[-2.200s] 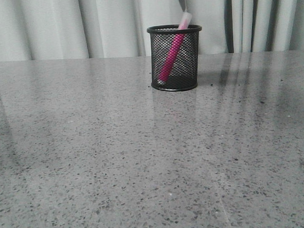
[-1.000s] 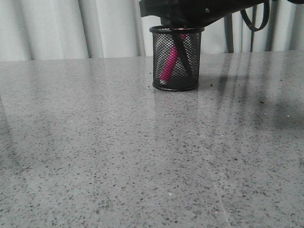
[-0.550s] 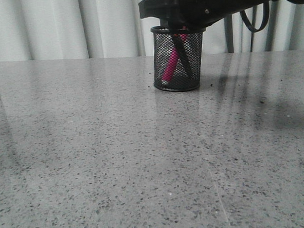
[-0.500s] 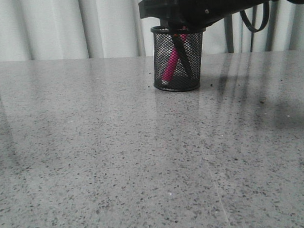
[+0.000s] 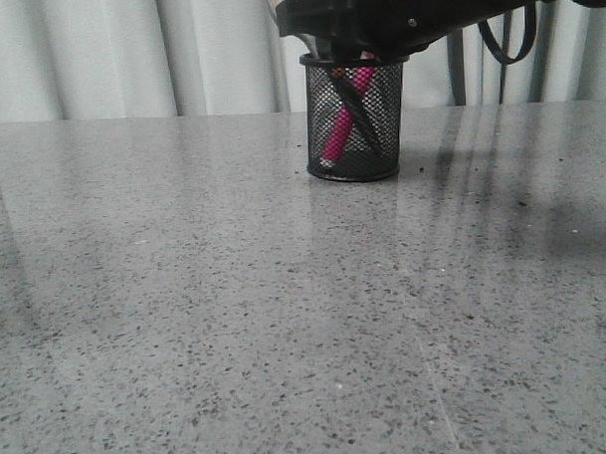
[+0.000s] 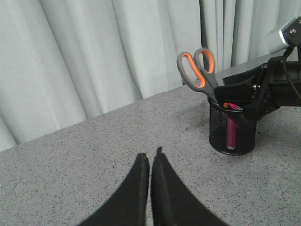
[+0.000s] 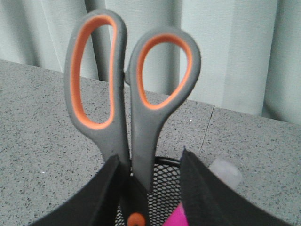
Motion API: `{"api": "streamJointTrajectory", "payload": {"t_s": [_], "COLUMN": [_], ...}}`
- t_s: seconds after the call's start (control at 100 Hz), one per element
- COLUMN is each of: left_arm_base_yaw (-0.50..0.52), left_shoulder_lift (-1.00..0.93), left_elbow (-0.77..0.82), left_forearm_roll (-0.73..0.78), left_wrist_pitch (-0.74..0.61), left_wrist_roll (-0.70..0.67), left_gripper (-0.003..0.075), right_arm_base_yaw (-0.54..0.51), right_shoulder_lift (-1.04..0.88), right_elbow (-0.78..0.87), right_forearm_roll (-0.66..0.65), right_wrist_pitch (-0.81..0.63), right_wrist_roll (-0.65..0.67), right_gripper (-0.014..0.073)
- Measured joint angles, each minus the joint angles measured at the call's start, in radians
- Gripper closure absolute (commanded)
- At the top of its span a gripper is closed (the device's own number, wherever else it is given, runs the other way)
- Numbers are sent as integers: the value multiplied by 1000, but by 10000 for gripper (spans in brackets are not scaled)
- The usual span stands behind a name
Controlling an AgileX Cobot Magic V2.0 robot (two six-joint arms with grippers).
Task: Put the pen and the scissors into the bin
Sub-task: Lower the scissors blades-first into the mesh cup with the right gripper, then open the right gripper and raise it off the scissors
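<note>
The bin (image 5: pixel 372 155), a black wire-mesh cup, stands at the far middle of the table. The pink pen (image 5: pixel 338 129) leans inside it. The scissors (image 5: pixel 360 107) stand in the bin with the blades down and cross the pen. Their grey and orange handles (image 7: pixel 134 89) stick up above the rim. My right gripper (image 7: pixel 149 155) hovers just over the bin's rim. It is open, with a finger on each side of the scissors' shank and a gap on one side. My left gripper (image 6: pixel 150 153) is shut and empty, high over bare table and well away from the bin (image 6: pixel 233 136).
The grey speckled table (image 5: pixel 236 309) runs to pale curtains (image 5: pixel 98 55) close behind the bin. My right arm (image 5: pixel 425 9) stretches in from the upper right across the top of the bin.
Two seconds ago only the pen was in the bin. My right arm has come in over it and the scissors now stand inside. In the last half second the scissors shifted slightly.
</note>
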Motion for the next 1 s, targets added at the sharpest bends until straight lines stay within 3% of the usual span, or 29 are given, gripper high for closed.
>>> {"api": "streamJointTrajectory", "payload": {"t_s": [1.0], "left_arm_base_yaw": [0], "left_shoulder_lift": [0], "left_elbow": [0], "left_forearm_roll": [0], "left_wrist_pitch": [0], "left_wrist_roll": [0], "left_gripper": [739], "right_arm_base_yaw": [1], "right_shoulder_lift": [-113], "right_elbow": [0], "right_forearm_roll": [0], "right_wrist_pitch": [-30], "right_wrist_roll": [0], "right_gripper": [319]}}
